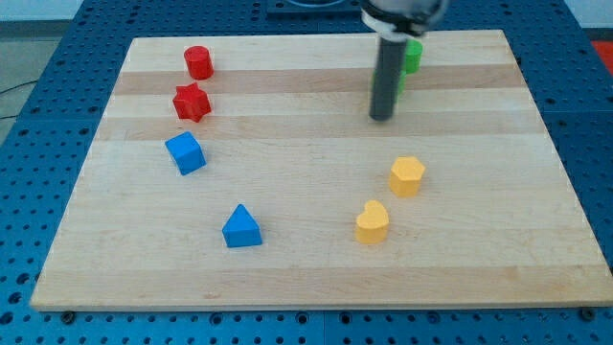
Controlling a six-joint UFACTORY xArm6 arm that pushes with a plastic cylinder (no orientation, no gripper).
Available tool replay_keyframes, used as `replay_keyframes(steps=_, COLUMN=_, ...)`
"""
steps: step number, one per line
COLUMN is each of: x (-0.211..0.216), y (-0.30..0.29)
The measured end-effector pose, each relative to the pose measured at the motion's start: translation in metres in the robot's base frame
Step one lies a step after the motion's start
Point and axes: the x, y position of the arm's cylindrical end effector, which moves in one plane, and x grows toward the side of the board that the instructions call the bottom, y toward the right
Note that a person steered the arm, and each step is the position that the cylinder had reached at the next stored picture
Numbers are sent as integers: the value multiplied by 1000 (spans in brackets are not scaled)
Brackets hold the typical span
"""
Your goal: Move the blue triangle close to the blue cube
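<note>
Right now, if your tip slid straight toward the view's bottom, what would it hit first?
Probably the yellow heart, though my tip might just pass it on the right, between it and the other yellow block. Depth is unclear.

Counter (pixel 316 278): pale wooden board.
Top left: red cylinder (pixel 198 62), red star (pixel 192 102).
Left: blue cube (pixel 186 153), blue triangle (pixel 241 227) below it, apart.
Right: two yellow blocks (pixel 406 176), (pixel 373 222).
Top: green block (pixel 412 56), partly hidden.

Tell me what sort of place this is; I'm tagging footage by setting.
Probably a robotics lab bench: a wooden board on a blue perforated table, small blocks like the blue triangle, and my tip.
</note>
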Motion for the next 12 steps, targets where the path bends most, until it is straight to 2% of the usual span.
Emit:
replay_keyframes(steps=1, x=-20, y=28)
replay_keyframes(steps=2, x=-18, y=31)
replay_keyframes(steps=4, x=115, y=24)
replay_keyframes(steps=6, x=171, y=-44)
replay_keyframes(steps=9, x=217, y=-151)
replay_keyframes(steps=10, x=207, y=-189)
replay_keyframes(steps=11, x=153, y=-217)
replay_keyframes(steps=12, x=161, y=-232)
